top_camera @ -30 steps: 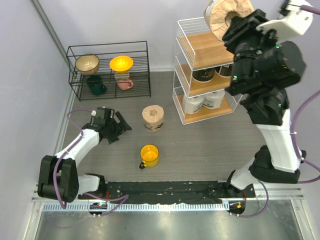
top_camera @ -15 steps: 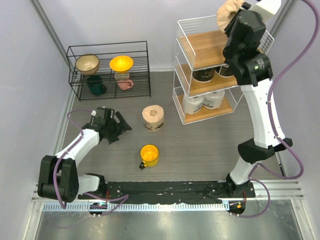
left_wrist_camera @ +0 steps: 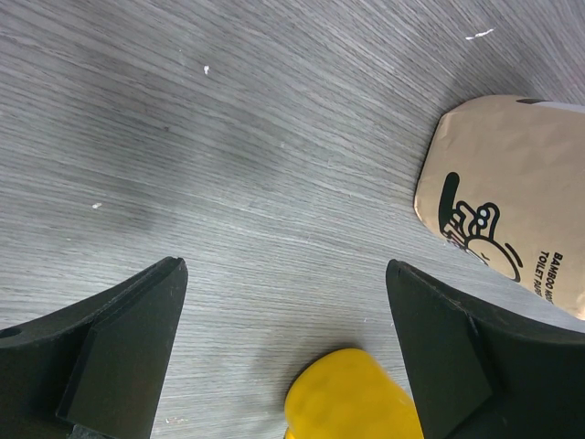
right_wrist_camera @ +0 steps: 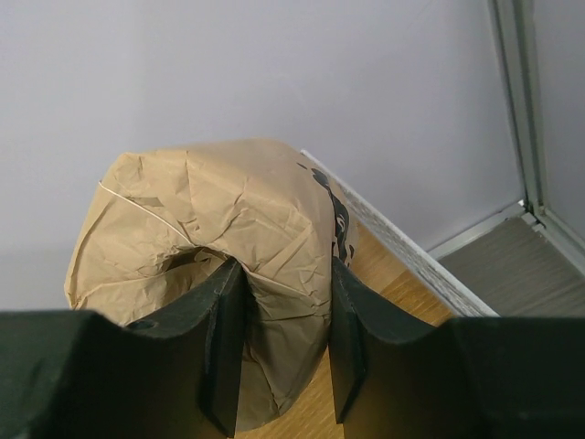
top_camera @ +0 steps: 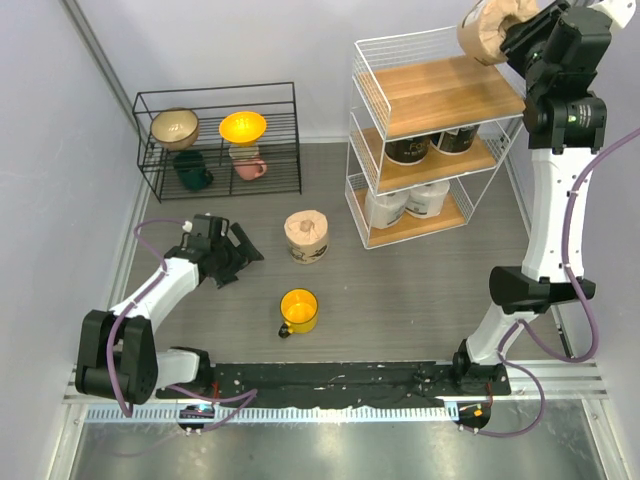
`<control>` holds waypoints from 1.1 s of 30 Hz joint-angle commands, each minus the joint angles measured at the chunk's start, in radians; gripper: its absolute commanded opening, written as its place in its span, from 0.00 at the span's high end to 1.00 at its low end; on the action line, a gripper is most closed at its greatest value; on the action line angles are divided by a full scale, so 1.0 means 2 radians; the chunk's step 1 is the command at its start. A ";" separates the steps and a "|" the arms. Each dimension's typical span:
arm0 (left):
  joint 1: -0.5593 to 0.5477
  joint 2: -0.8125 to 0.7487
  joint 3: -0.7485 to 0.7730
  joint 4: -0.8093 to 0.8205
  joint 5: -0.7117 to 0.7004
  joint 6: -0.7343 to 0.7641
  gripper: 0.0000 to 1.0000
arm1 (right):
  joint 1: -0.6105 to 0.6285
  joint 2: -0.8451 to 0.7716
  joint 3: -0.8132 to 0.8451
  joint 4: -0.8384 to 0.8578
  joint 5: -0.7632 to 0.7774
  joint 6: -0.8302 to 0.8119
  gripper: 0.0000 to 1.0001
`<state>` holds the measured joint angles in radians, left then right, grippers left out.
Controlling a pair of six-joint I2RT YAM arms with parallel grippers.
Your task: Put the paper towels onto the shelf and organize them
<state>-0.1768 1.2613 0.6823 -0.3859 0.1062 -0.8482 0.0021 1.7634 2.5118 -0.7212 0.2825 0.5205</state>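
Tan roll (top_camera: 492, 27) held above shelf (top_camera: 440, 95).
Its wall is clamped by the right pincer (right_wrist_camera: 281, 279); core axis apparently tilted, not upright.

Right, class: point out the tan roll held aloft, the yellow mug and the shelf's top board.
tan roll (top_camera: 480, 35), top external view, its wrapped outer side.
yellow mug (top_camera: 298, 308), top external view, its open mouth.
top board (top_camera: 440, 95), top external view, bare wood.

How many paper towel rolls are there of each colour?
Brown rolls: 2
Dark-wrapped rolls: 2
White rolls: 2
Total: 6
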 commanded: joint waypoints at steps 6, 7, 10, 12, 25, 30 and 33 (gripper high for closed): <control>-0.002 0.001 0.007 0.012 0.010 0.007 0.05 | -0.009 -0.043 -0.031 0.008 -0.080 0.018 0.60; -0.002 0.001 0.006 0.013 0.010 0.007 0.04 | -0.009 -0.055 -0.036 0.008 -0.080 0.016 0.60; -0.002 0.001 0.006 0.012 0.009 0.007 0.04 | -0.009 -0.076 -0.056 0.006 -0.074 0.011 0.60; -0.002 0.001 0.006 0.013 0.009 0.007 0.05 | -0.009 -0.089 -0.072 0.007 -0.073 0.010 0.60; -0.002 0.000 0.005 0.012 0.008 0.007 0.04 | -0.009 -0.133 -0.125 0.006 -0.069 0.002 0.59; -0.002 -0.001 0.005 0.011 0.008 0.007 0.05 | -0.009 -0.127 -0.133 0.006 -0.071 0.000 0.58; -0.003 0.001 0.005 0.012 0.008 0.007 0.05 | -0.009 -0.119 -0.132 0.006 -0.077 0.000 0.57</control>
<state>-0.1768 1.2617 0.6823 -0.3855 0.1066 -0.8482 -0.0132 1.5208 2.2372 -0.7879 0.1501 0.5266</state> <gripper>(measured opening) 0.957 0.422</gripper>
